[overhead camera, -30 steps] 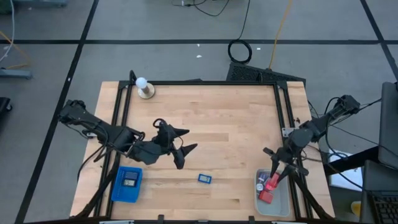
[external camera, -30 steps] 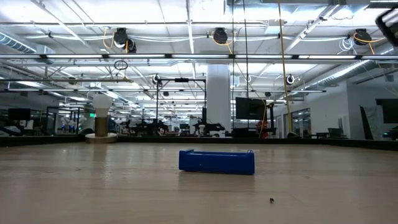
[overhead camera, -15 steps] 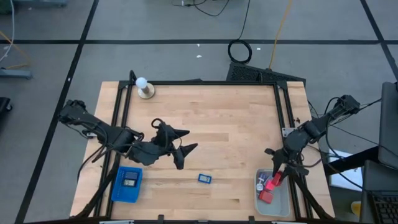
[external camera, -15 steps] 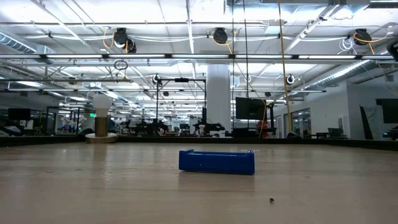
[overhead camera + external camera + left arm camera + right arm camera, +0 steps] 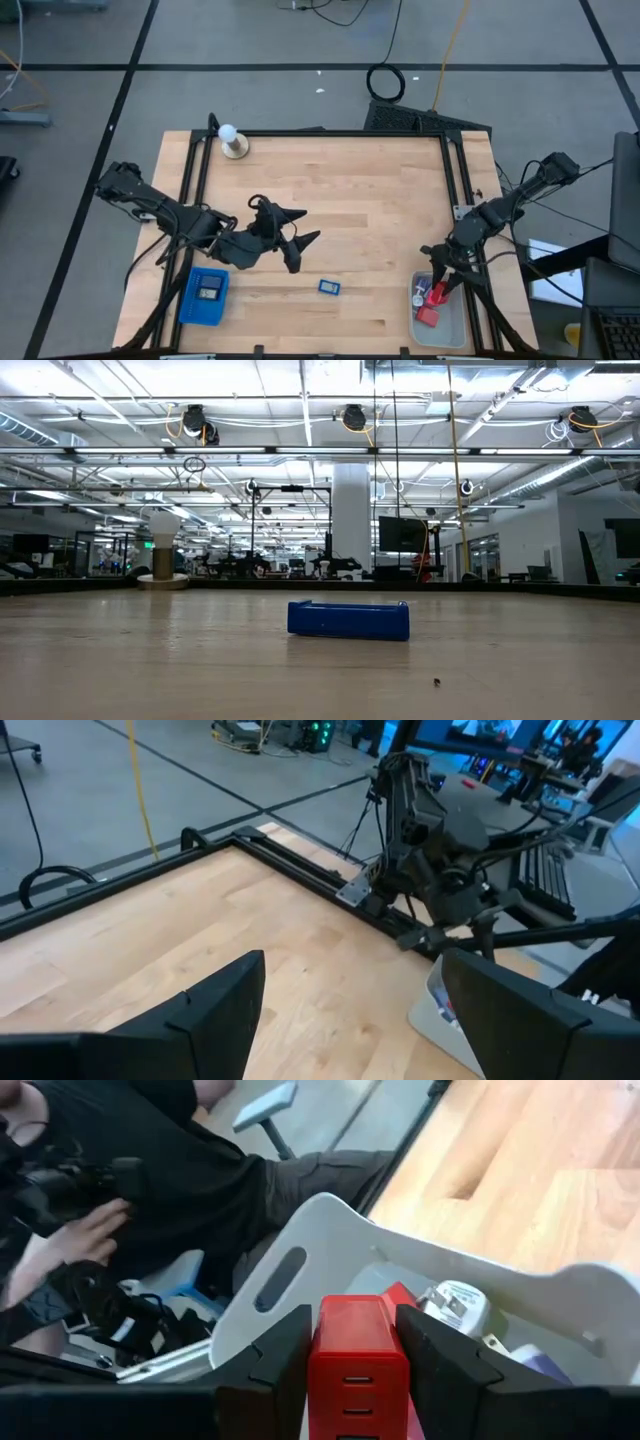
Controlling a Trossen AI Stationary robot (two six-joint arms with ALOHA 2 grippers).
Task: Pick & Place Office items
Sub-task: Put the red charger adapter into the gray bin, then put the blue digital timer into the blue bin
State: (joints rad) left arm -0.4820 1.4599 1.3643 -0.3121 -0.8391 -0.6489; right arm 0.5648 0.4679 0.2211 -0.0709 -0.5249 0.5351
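The right hand (image 5: 437, 290) was seen at the near right corner of the table (image 5: 380, 200), just over the pale translucent bin (image 5: 440, 328). It was clenched on a red block (image 5: 358, 1355), which was held between the two dark fingers (image 5: 432, 1355) above the bin's inside. In the bin a second red block (image 5: 428, 316) and a small whitish piece (image 5: 455, 1306) were lying, together with a pale-blue bit (image 5: 538, 1362) near the bin's wall.

The left hand (image 5: 297, 241) was held over the left middle part of the table, with its fingers spread wide and nothing between them. A small blue item (image 5: 329, 287) was lying on the bare wood, near this hand and a little to the right of it, toward the near edge. The blue tray (image 5: 204, 297) was standing at the near left of the table, and a dark rectangular piece (image 5: 209, 290) was lying in it.

The white ball on its tan base (image 5: 233, 143) was standing at the far left corner, well apart from both hands. Beyond the table's near edge a person in dark clothes (image 5: 180, 1170) was partly visible.
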